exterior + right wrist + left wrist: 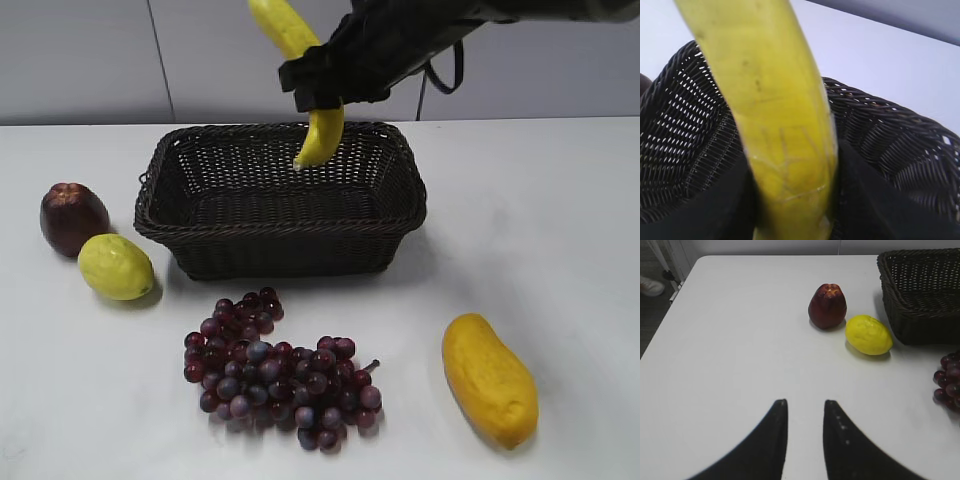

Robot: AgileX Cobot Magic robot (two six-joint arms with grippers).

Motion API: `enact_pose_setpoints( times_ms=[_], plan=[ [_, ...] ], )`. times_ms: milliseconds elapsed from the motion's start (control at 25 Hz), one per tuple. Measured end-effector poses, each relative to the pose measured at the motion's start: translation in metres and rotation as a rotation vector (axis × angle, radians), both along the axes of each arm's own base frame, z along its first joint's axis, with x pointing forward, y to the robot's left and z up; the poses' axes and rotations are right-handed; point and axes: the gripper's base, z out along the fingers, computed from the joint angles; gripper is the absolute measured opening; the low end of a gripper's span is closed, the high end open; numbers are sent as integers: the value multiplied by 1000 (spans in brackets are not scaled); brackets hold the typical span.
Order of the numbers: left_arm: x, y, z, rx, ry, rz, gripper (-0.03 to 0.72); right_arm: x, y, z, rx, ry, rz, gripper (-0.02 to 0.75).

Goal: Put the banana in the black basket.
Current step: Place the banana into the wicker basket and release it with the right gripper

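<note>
My right gripper (pixel 318 88) is shut on the yellow banana (pixel 322 135) and holds it nearly upright above the back of the black basket (pixel 285 245). The banana's lower tip hangs just inside the basket's rim. In the right wrist view the banana (pixel 775 125) fills the middle between the jaws (pixel 792 200), with the basket's (pixel 685 135) woven inside below it. My left gripper (pixel 805 407) is open and empty over bare white table, well left of the basket (pixel 920 295).
A dark red apple (pixel 72 217) and a yellow lemon (pixel 116 266) lie left of the basket. A bunch of purple grapes (pixel 275 370) lies in front of it. A plump orange-yellow fruit (pixel 490 378) lies at the front right.
</note>
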Motion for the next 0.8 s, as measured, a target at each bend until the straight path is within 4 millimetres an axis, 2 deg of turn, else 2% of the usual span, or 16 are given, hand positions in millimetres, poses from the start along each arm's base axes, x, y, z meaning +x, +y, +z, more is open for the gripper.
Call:
enact_pose_setpoints(
  times_ms=[200,440,520,680,800],
  plan=[
    [0,0,0,0,0,0,239,6,16,-28,6,-30,-1,350],
    [0,0,0,0,0,0,239,12,19,-59,-58,-23,16,356],
    [0,0,0,0,0,0,239,13,19,-65,-74,-21,23,405],
    [0,0,0,0,0,0,239,13,18,-65,-82,-28,28,577],
    [0,0,0,0,0,0,239,12,18,-67,-98,-4,37,615]
  ],
)
